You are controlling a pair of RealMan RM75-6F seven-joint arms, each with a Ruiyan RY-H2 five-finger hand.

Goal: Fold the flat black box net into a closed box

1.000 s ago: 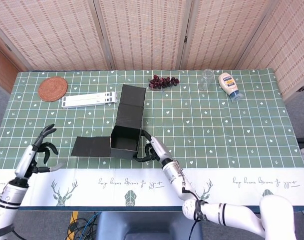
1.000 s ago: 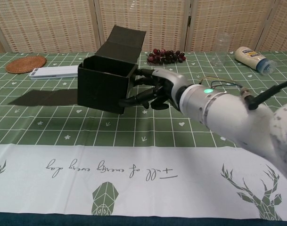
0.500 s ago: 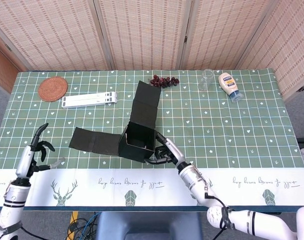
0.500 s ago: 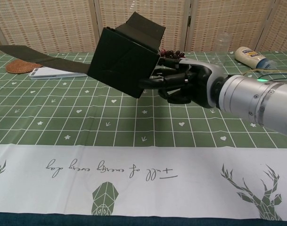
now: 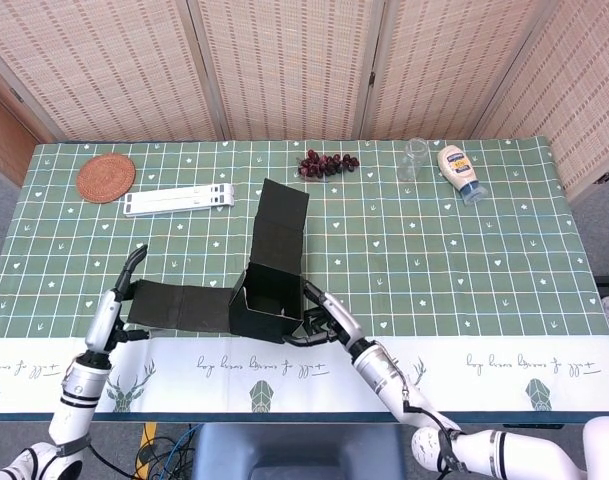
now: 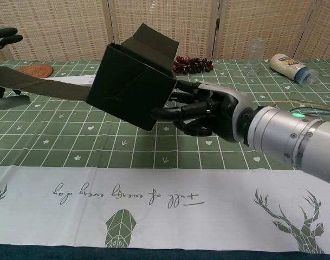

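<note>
The black box net [image 5: 267,296] is partly folded into an open cube [image 6: 129,86] and hangs tilted above the table. One long flap [image 5: 282,225] sticks up behind it. Another flap [image 5: 179,305] stretches out flat to the left. My right hand [image 5: 324,322] grips the cube's right wall, fingers wrapped on its edge [image 6: 208,108]. My left hand [image 5: 122,290] is at the far end of the left flap [image 6: 40,85]. Its fingers [image 6: 3,37] are spread above the flap and its thumb lies below, with no clear grip.
Along the back of the green tablecloth lie a woven coaster [image 5: 106,177], a white folded stand [image 5: 179,200], a bunch of grapes [image 5: 328,163], a clear glass [image 5: 415,158] and a mayonnaise bottle [image 5: 460,172]. A folding screen stands behind the table.
My right hand has lifted the box off the table, tilted it and brought it nearer the front edge. My left hand has moved right to the end of the left flap.
</note>
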